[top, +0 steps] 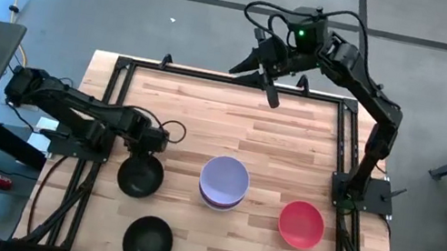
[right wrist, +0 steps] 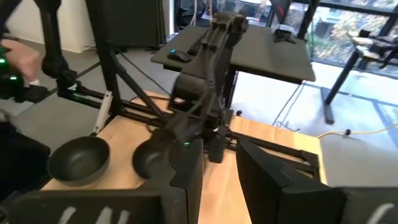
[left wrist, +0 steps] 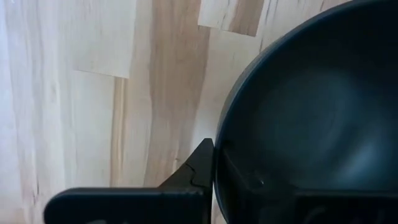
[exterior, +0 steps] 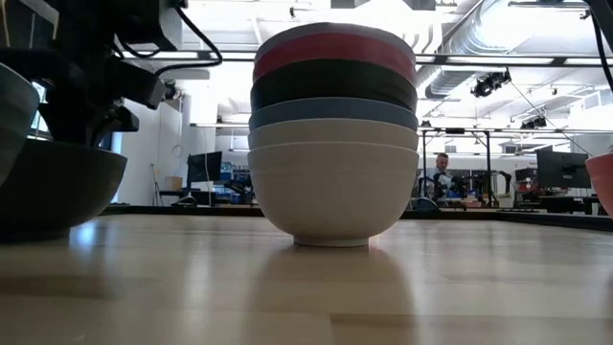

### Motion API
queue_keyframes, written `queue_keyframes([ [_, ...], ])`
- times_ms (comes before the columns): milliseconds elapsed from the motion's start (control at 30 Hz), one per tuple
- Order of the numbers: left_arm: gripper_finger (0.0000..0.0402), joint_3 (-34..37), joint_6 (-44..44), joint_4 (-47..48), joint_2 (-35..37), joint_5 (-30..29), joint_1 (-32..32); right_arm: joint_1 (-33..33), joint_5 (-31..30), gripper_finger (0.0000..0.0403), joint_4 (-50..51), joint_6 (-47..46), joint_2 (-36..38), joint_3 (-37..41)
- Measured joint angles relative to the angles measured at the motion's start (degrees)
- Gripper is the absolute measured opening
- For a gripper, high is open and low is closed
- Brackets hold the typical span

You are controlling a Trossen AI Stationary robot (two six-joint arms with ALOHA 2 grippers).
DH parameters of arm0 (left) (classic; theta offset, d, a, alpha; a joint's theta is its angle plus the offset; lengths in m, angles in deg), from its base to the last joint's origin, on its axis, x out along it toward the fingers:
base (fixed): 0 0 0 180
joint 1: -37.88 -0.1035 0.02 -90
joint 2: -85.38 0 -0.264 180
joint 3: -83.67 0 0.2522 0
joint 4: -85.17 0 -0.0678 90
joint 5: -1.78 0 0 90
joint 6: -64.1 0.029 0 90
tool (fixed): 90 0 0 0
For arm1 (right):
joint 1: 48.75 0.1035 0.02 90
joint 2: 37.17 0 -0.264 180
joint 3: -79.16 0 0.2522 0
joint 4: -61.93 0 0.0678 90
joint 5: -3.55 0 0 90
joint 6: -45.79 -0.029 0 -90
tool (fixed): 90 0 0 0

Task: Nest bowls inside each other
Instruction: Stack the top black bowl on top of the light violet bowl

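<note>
A black bowl (top: 141, 176) (left wrist: 311, 112) sits on the table at the left, with my left gripper (top: 149, 142) (left wrist: 214, 171) shut on it from above. A second black bowl (top: 148, 240) stands nearer the front edge. At the table's middle is a stack of nested bowls (top: 224, 181) (exterior: 333, 134) with a lavender one on top. A red bowl (top: 301, 224) rests alone to the right. My right gripper (top: 264, 77) (right wrist: 224, 168) hangs open, high over the far edge, holding nothing. My left gripper holds the black bowl by its far rim (left wrist: 219, 155), one finger (left wrist: 200, 165) outside the wall and the other inside the hollow. The fingers come from above, pointing down. In the low view the bowl (exterior: 48, 187) appears to rest upright on the table.
The wooden table (top: 295, 138) has bare room across its far half and between the bowls. A dark frame runs along its edges. Desks, monitors and a person show in the room beyond in the low view.
</note>
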Motion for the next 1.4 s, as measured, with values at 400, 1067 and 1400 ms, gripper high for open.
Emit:
queue_keyframes([
  [400, 0.0001, -4.8, 13.6, 2.5, 0.0, 2.6, -14.9, 0.0, 0.5, 0.0090, 3.0, 0.6, 4.6, 0.0],
  [1067, 0.0000, -31.9, 20.0, 18.9, -1.7, 6.3, -24.0, -0.4, 0.4, 0.0090, 9.0, 3.8, 15.6, 0.0],
  [1400, 0.0000, -49.4, 18.7, 25.9, -14.2, 7.1, -19.5, -0.4, 0.1, 0.0090, 16.2, 9.0, 16.1, 0.0],
])
